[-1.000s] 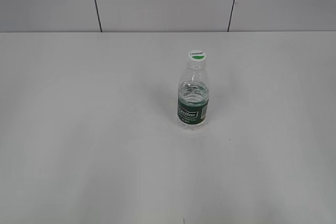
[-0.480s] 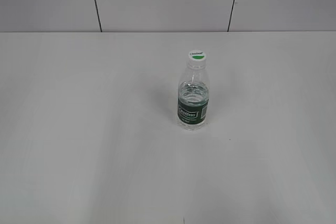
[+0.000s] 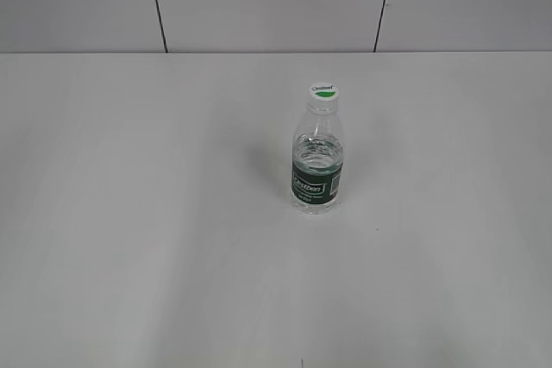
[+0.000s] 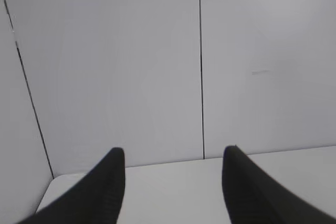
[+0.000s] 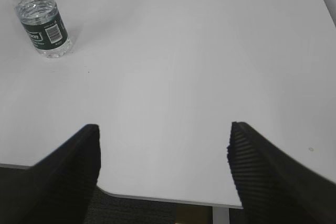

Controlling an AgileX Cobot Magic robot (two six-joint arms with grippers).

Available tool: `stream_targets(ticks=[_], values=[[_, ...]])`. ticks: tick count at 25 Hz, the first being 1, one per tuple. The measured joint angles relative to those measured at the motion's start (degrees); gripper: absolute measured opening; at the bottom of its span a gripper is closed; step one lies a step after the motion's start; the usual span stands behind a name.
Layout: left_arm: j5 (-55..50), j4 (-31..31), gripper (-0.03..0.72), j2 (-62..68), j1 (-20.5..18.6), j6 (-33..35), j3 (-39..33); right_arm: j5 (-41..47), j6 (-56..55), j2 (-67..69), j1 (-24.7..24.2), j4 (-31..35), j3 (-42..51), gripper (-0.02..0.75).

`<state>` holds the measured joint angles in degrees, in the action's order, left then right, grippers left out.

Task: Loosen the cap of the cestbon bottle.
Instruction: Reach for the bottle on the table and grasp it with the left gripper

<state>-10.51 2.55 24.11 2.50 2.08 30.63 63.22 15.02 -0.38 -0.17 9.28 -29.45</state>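
In the right wrist view, the right end effector (image 5: pixel 163 145) fills the bottom of the frame, its ribbed black fingers (image 5: pixel 252 166) spread wide and holding nothing. Beyond it, the smooth white table (image 5: pixel 184 51) runs to the upper left corner, where the cestbon bottle (image 5: pixel 43 22) stands: clear ribbed plastic with a dark green label. In the exterior view its round white cap (image 3: pixel 323 91) sits on top. The left end effector (image 4: pixel 173 182) is only partly open and empty, facing a pale panelled wall (image 4: pixel 131 66).

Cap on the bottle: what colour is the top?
White, with a green half-circle mark; the cap shows best in the exterior view, atop the bottle.
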Motion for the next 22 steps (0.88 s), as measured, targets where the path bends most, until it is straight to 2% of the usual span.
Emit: stream_targets(ticks=[22], values=[[32.79,0.39,0.372,37.97,0.0,0.0,-0.06,0.0,-0.29,0.0,0.0,0.05,0.0,0.581]])
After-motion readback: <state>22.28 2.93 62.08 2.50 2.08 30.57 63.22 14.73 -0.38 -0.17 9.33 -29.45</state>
